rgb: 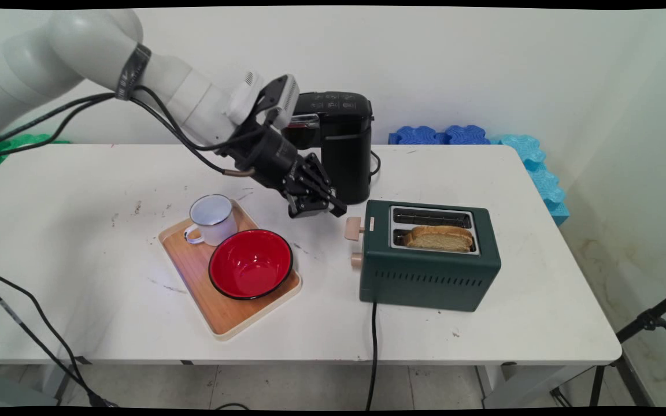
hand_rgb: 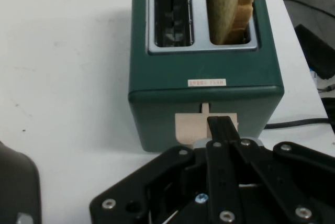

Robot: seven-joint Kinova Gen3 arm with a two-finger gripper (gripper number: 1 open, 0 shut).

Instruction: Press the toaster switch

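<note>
— How was your arm set?

— It reached in over the bench (rgb: 78, 190), sloping downward, with my tool (rgb: 315, 207) low and just short of the green toaster (rgb: 431, 271).

— And the tool's fingers (hand_rgb: 222, 127)?

— Drawn together, with nothing between them. Their tips pointed at the toaster's pale lever (hand_rgb: 191, 127) and sat right at it; whether they touched, I couldn't tell.

— What lay around it?

— A slice of bread (rgb: 440, 237) stood in one slot, just beyond the lever. The black coffee machine (rgb: 339, 144) was close behind my tool. A wooden tray (rgb: 194, 271) with a white mug (rgb: 211, 218) and red bowl (rgb: 250, 263) sat near, on the side away from the toaster.
</note>
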